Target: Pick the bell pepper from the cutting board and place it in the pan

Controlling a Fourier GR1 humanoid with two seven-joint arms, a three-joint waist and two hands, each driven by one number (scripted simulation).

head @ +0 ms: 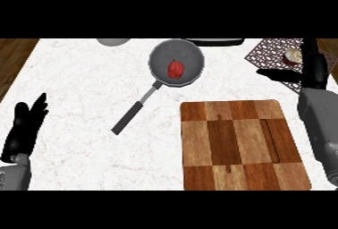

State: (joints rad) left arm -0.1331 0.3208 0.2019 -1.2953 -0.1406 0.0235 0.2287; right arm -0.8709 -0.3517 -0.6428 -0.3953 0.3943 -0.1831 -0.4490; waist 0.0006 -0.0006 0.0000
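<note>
Left hand [25, 129] rested at left edge of white marble surface [79, 80], fingers straight, holding nothing. Red bell pepper [175, 69] lay inside grey pan [158, 58], handle pointing lower-left. Wooden cutting board [241, 145] sat bare, right of handle. Right hand [285, 75] hovered above board's far corner, fingers extended, holding nothing.

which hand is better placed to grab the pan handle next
Left. The pan handle slants toward the left hand, resting open at the left edge. The right hand is beyond the cutting board, further from it. The bell pepper lies in the pan.
</note>
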